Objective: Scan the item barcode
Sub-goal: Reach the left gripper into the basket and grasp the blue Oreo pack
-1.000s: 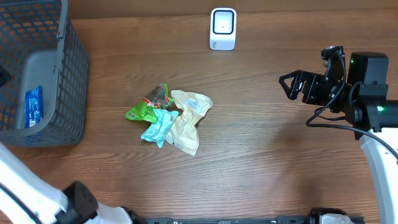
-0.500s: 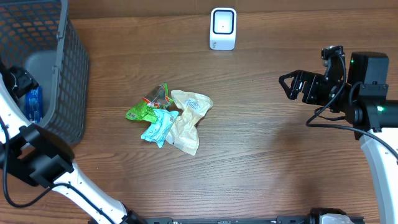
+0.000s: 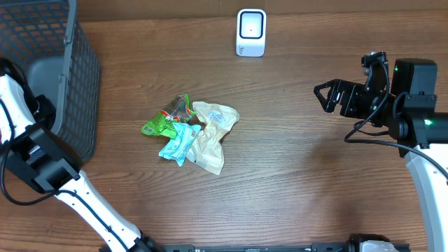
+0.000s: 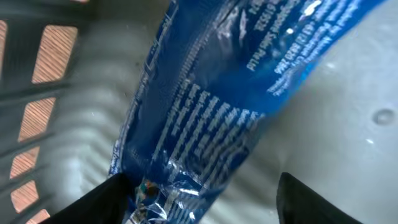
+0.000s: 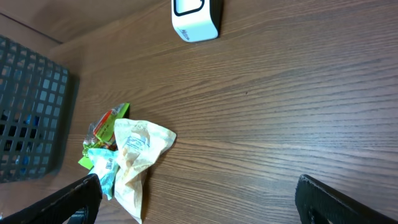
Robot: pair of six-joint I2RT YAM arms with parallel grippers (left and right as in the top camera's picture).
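Left wrist view: the left gripper (image 4: 205,200) is down inside the basket (image 4: 37,93), jaws apart and straddling the crinkled end of a blue packet (image 4: 211,106). One finger sits against the foil and the other stands clear, so nothing is clamped yet. I judge this packet is the item to lift out for scanning. The mesh wall crowds the touching finger's side. Overhead, the scanner (image 3: 251,32) stands well away from that gripper, with a heap of wrappers (image 3: 192,133) lying between. The right gripper (image 3: 322,98) hangs spread wide, empty.
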